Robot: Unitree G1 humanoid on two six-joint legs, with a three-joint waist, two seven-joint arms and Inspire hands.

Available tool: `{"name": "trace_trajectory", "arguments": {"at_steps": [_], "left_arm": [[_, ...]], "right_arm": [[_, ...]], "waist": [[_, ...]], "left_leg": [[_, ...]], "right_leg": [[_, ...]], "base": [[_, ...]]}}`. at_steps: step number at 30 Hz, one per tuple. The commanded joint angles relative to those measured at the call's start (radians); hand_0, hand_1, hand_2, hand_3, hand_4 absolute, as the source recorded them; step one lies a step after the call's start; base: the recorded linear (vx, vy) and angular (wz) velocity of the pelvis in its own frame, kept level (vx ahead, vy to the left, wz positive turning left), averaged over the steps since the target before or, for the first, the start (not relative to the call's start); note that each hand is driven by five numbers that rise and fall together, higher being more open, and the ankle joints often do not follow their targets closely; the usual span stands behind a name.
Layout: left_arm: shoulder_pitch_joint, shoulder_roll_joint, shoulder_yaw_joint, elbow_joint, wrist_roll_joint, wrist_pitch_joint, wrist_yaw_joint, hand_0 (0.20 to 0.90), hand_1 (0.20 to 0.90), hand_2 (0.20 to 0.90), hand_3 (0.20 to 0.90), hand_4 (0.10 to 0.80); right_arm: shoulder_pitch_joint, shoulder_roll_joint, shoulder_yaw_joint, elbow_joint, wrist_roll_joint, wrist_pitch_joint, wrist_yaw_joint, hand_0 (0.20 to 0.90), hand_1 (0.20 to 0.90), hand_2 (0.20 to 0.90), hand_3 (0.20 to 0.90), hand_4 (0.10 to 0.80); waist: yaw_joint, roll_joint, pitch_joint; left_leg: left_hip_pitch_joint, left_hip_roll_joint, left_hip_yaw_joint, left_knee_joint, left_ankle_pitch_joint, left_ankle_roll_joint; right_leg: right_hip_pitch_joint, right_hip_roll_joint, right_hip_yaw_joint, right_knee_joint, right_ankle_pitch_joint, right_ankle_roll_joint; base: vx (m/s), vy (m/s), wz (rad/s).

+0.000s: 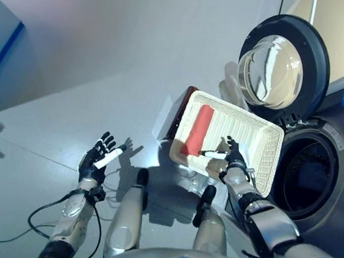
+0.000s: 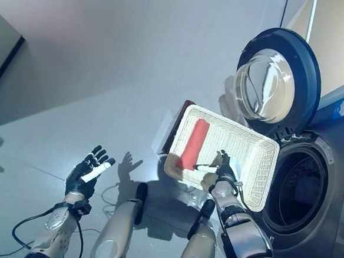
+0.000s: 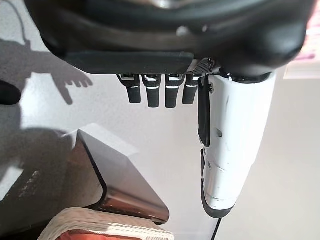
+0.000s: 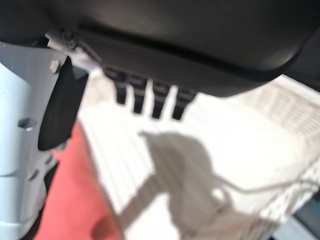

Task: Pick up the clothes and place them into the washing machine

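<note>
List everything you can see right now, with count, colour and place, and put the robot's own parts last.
Basket: one, white, woven, on a dark stand in front of the washing machine.
Cloth: one, red, rolled, lying in the basket along its left side.
Washing machine: one, grey, on the right, drum opening dark and uncovered.
Door: one, dark rim with clear glass bowl, swung open above the basket.
Stand: one, dark with a shiny side, under the basket's far left edge.
Floor: pale grey, all around.
Left hand: dark with white thumb cover, open, over bare floor on the left, holding nothing.
Right hand: dark with white thumb cover, open, over the basket beside the cloth.
</note>
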Motion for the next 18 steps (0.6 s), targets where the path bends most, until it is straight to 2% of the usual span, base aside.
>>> {"name": "trace_trajectory", "arguments": {"at_steps": [1,15,18], "left_arm": [[0.042,0.079,0.047,-0.151,0.010,-0.056,-0.007,0.900,0.900,0.900,0.900,0.800],[0.048,0.104,0.055,-0.162,0.017,-0.044,0.011,0.900,0.900,0.900,0.900,0.800],[0.044,0.107,0.045,-0.170,0.021,-0.039,0.010,0.900,0.900,0.900,0.900,0.800]], "right_arm": [[-0.074,0.015,-0.028,0.007,0.048,-0.012,-0.053,0.900,0.900,0.900,0.900,0.800],[-0.198,0.013,-0.074,0.084,0.082,0.030,-0.074,0.900,0.900,0.900,0.900,0.800],[-0.201,0.014,-0.069,0.125,0.045,0.068,-0.068,0.900,0.900,0.900,0.900,0.800]], "waist": [[0.027,0.007,-0.024],[0.100,0.029,0.006],[0.113,0.035,0.007]], "left_leg": [[-0.079,0.013,-0.028,0.028,0.048,-0.073],[-0.239,-0.014,-0.055,0.203,-0.008,-0.045],[-0.269,-0.025,-0.062,0.233,-0.020,-0.038]], "right_leg": [[-0.008,-0.060,0.047,0.093,-0.006,0.036],[-0.147,-0.073,0.048,0.274,-0.080,0.024],[-0.170,-0.078,0.046,0.308,-0.098,0.020]], "base": [[-0.031,0.035,-0.02],[-0.022,0.018,0.08],[-0.012,0.001,0.04]]}}
